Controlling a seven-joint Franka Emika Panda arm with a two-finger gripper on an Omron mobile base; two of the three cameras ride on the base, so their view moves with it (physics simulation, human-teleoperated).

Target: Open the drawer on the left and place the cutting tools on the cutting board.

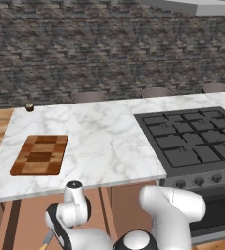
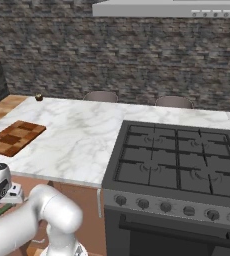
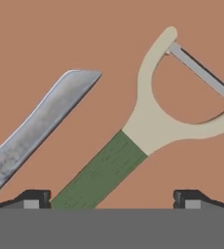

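Green-handled peeler (image 3: 133, 146) lies between wide-open jaws, knife (image 3: 36, 131) just beside

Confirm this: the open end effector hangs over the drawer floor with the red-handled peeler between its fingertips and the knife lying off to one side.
One thing is wrong: the peeler has a green handle, not a red one, as the hand view shows. The rest stands: the end effector is open over the drawer floor, the peeler's handle runs between its fingertips, and the knife lies to one side.
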